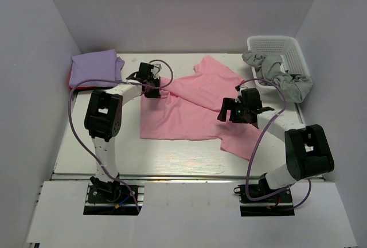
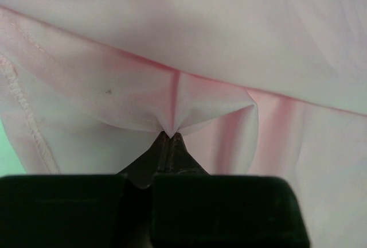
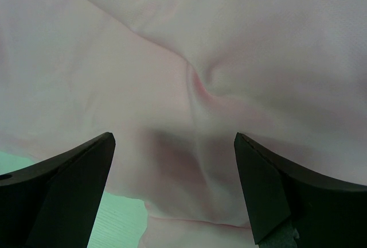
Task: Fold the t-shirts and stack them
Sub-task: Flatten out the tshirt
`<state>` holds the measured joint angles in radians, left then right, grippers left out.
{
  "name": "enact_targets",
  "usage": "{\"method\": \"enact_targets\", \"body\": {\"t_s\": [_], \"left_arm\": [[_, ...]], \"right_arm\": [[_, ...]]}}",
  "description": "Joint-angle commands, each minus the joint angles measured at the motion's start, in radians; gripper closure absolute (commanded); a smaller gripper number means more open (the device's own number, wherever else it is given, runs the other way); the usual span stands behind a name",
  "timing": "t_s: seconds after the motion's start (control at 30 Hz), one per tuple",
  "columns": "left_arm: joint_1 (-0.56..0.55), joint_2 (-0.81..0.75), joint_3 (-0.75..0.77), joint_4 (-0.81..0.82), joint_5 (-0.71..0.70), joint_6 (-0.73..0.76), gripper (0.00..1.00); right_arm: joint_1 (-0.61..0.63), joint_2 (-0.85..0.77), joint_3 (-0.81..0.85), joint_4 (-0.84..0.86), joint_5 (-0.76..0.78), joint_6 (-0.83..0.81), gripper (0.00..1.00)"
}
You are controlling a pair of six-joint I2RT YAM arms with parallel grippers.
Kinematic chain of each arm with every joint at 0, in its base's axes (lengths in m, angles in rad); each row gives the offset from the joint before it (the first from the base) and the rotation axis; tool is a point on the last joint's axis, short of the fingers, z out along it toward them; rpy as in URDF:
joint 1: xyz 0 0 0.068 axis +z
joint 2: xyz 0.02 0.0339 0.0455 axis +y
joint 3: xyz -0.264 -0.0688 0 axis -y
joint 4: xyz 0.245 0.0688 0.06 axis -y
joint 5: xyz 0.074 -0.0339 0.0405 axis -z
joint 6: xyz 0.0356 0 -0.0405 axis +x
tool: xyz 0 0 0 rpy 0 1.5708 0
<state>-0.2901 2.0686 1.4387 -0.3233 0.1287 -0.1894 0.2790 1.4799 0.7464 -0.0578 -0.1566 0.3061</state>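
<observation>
A light pink t-shirt (image 1: 195, 110) lies spread and partly folded over itself in the middle of the table. My left gripper (image 1: 152, 87) is at its upper left edge, shut on a pinch of the pink cloth (image 2: 172, 123) that puckers into a small peak at the closed tips. My right gripper (image 1: 239, 110) hovers over the shirt's right side with its fingers (image 3: 80, 167) wide apart and only loose pink cloth (image 3: 189, 87) below. A folded lavender t-shirt (image 1: 96, 64) lies at the far left on top of a red one (image 1: 73, 82).
A white plastic basket (image 1: 282, 53) stands at the far right corner with grey cloth (image 1: 285, 77) hanging over its rim. White walls close in the table on the left, back and right. The table's bare surface (image 1: 172, 156) shows in front of the shirt.
</observation>
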Motion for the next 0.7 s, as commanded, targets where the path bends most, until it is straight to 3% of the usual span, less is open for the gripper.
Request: {"method": "enact_targets", "body": {"t_s": [0.0, 0.23, 0.67], "left_arm": [[0.006, -0.154, -0.023, -0.014, -0.032, -0.007, 1.0], [0.019, -0.197, -0.001, -0.264, -0.188, -0.039, 1.0], [0.019, -0.318, 0.029, -0.413, -0.293, -0.093, 1.0]], "right_arm": [[-0.003, 0.016, 0.039, -0.011, 0.035, 0.01, 0.1], [-0.006, 0.026, 0.039, -0.03, 0.075, 0.034, 0.1], [-0.008, 0.06, 0.048, -0.06, 0.121, 0.053, 0.1]]}}
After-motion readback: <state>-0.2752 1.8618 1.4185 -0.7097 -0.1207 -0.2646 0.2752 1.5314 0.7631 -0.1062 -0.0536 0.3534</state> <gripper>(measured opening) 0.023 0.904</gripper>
